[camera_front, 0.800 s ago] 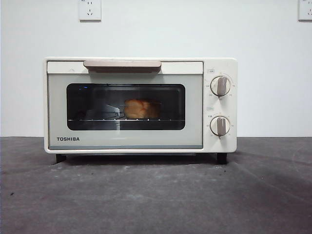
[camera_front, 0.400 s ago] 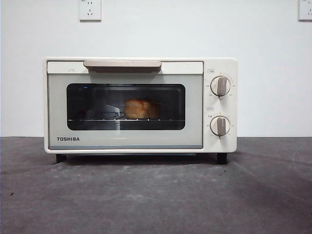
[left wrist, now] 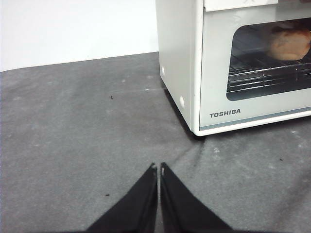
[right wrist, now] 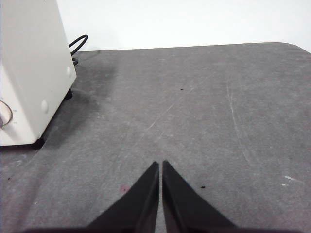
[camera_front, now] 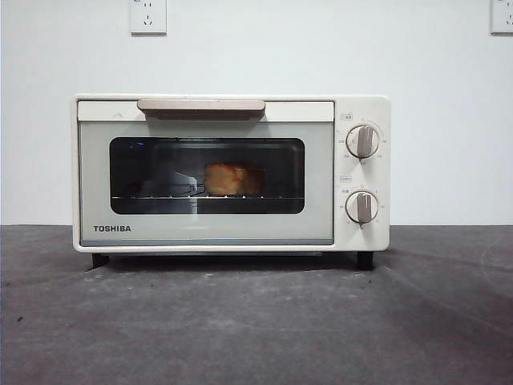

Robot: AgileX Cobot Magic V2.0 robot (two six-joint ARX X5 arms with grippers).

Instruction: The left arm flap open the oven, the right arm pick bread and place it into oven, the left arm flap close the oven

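Observation:
The cream-white TOSHIBA oven stands in the middle of the grey table with its door shut, beige handle at the top. The golden bread lies on the wire rack inside, seen through the dark glass window. In the left wrist view the oven and the bread show ahead of my left gripper, which is shut, empty and clear of the oven. My right gripper is shut and empty over bare table beside the oven's side wall. Neither arm shows in the front view.
Two round knobs sit on the oven's right panel. A black power cord runs behind the oven. Wall sockets hang on the white wall behind. The dark grey table stretches in front and to both sides.

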